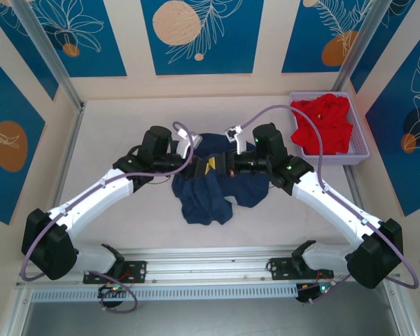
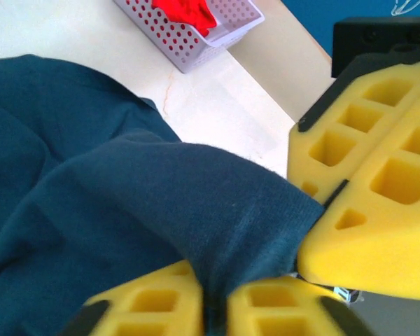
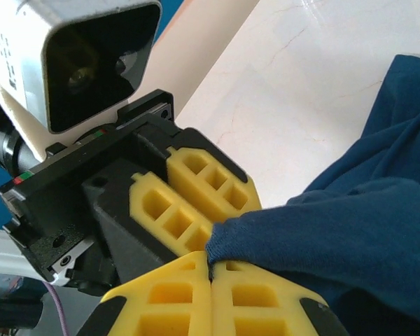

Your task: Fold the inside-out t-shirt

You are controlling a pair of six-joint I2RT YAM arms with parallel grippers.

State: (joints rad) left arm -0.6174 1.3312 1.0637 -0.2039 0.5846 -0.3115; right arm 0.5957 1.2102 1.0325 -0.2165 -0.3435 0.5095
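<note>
The inside-out t-shirt (image 1: 208, 194) is a dark navy heap in the middle of the table, bunched and partly lifted between the two arms. My left gripper (image 1: 204, 165) and right gripper (image 1: 222, 168) meet tip to tip above it. In the left wrist view the left gripper (image 2: 213, 297) is shut, with a fold of the t-shirt (image 2: 161, 203) pinched between its yellow pads. In the right wrist view the right gripper (image 3: 211, 269) is shut on an edge of the t-shirt (image 3: 336, 231). The left gripper's fingers (image 3: 189, 192) sit right against it.
A lilac perforated basket (image 1: 358, 148) holding a bright red garment (image 1: 325, 124) stands at the back right, with its corner (image 2: 227, 31) close beyond the shirt. Metal frame posts and patterned walls enclose the table (image 1: 126, 133). The arm bases sit along the near rail.
</note>
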